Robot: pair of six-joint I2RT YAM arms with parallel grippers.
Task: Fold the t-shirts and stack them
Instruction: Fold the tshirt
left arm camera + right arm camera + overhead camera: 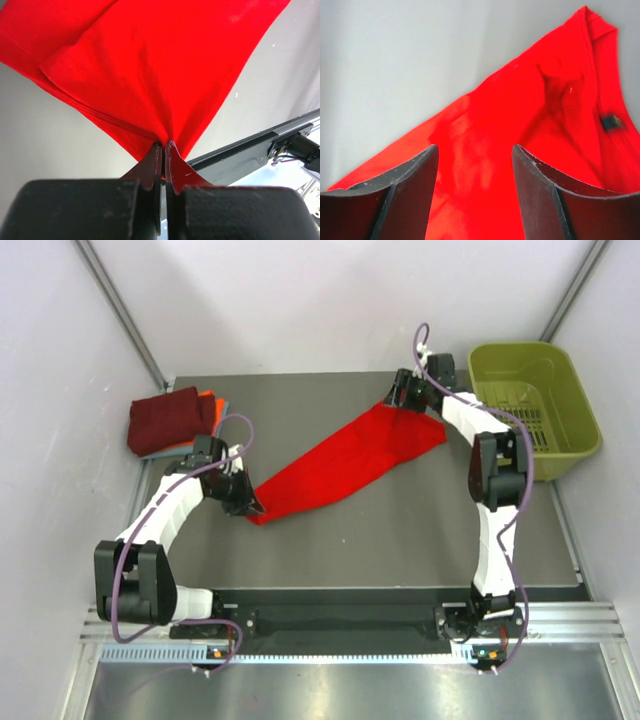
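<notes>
Left gripper [245, 502] is pressed together on a bunched corner of the red t-shirt [345, 465]; on its wrist camera I see the gripper [164, 146] shut tight with the red cloth [150, 65] fanning up and away from the pinch. My right gripper [400, 398] sits at the shirt's other end, in the upper middle of the overhead frame. Its wrist camera shows the gripper [475, 150] spread, with the shirt [530, 130] lying beyond and between the fingers; I cannot tell whether they touch the cloth. The shirt's long axis runs on a diagonal across the dark surface [400, 530], from the narrow pinched end at lower left to the wider end at upper right. On the right wrist view a hemmed edge and a small dark label [611, 122] sit at the right of the frame. The folded shirts are stacked at the upper left of the surface: a dark maroon one [170, 418] on top, an orange edge [208, 395] and a grey-blue edge [165, 452] peeking out under it. The olive-green basket [520, 348] stands at the upper right, on the surface, and I can see its slotted wall and floor.
</notes>
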